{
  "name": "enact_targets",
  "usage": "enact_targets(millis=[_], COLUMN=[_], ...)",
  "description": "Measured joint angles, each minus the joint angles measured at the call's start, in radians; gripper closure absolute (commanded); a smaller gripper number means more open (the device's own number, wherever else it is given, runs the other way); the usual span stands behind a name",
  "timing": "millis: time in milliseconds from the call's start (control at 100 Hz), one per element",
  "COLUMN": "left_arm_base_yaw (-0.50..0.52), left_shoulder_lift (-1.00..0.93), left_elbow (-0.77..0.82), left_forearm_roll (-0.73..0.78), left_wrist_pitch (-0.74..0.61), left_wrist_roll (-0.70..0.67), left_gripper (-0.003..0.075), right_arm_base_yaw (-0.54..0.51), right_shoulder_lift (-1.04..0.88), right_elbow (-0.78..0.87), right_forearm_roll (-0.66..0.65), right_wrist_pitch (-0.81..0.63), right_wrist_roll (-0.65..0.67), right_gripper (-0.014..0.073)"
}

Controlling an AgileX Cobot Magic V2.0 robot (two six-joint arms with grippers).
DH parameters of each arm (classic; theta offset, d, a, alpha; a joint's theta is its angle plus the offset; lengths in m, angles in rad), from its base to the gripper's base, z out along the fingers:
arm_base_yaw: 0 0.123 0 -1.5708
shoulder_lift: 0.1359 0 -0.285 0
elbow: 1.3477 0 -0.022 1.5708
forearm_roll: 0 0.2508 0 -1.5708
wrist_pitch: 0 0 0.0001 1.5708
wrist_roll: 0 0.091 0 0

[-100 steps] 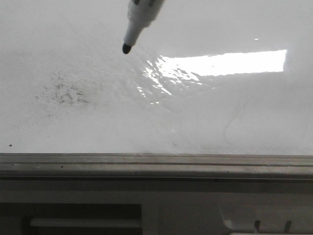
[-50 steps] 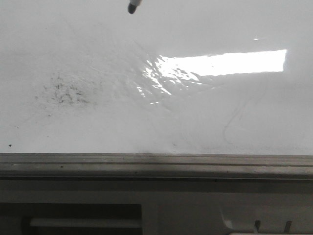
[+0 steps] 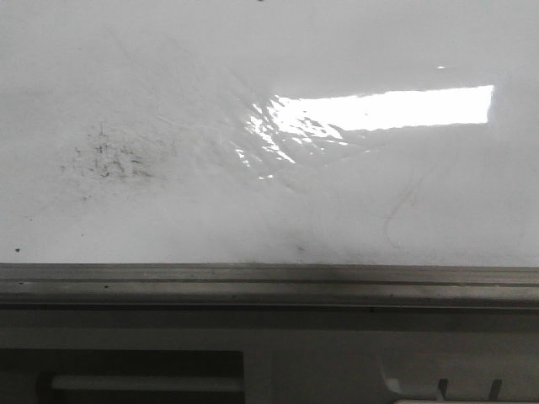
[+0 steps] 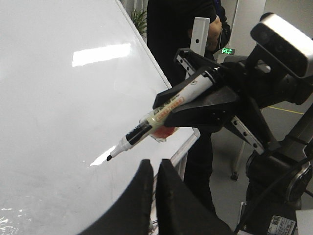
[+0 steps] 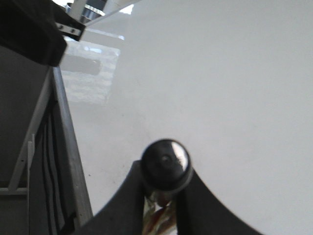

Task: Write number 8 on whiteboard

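Whiteboard (image 3: 253, 194): glossy white, filling most of the front view, with a bright patch of glare right of centre and a grey metal rail (image 3: 269, 284) along its near edge.
Number 8: no clear black figure shows on the board in any view; only a faint thin curved line (image 3: 402, 206) at the right, too dim to read.
Smudges (image 3: 109, 158): grey speckled patch at the left, unchanged.
Marker (image 4: 161, 115): a second ago its tip hung over the board in the front view; half a second ago only the tip showed at the top edge; now it has left that view.
Right claw (image 4: 195, 103): clamped on the marker, tip off the board.
Left claw (image 4: 155, 169): fingers nearly together, nothing between them.
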Motion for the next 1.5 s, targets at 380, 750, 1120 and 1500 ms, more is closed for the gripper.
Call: enact_targets(millis=[380, 750, 1120, 1500], left_arm_base_yaw=[0.0, 0.0, 0.0, 0.0], left_shoulder_lift=[0.0, 0.0, 0.0, 0.0], left_elbow=[0.0, 0.0, 0.0, 0.0], left_forearm_roll=[0.0, 0.0, 0.0, -0.004], left_wrist_pitch=[0.0, 0.0, 0.0, 0.0], left_wrist_roll=[0.0, 0.0, 0.0, 0.0], left_gripper=[0.0741, 0.0741, 0.0741, 0.0741], right_arm_base_yaw=[-0.194, -0.208, -0.208, -0.286], right_shoulder_lift=[-0.115, -0.127, 0.026, 0.038], right_elbow=[0.002, 0.055, 0.056, 0.056], right_forearm_roll=[0.006, -0.014, -0.018, -0.016], right_wrist_pitch=[0.117, 0.129, 0.007, -0.024], right_wrist_roll=[0.054, 0.052, 0.023, 0.021], right_gripper=[0.0655, 0.0655, 0.0655, 0.0655])
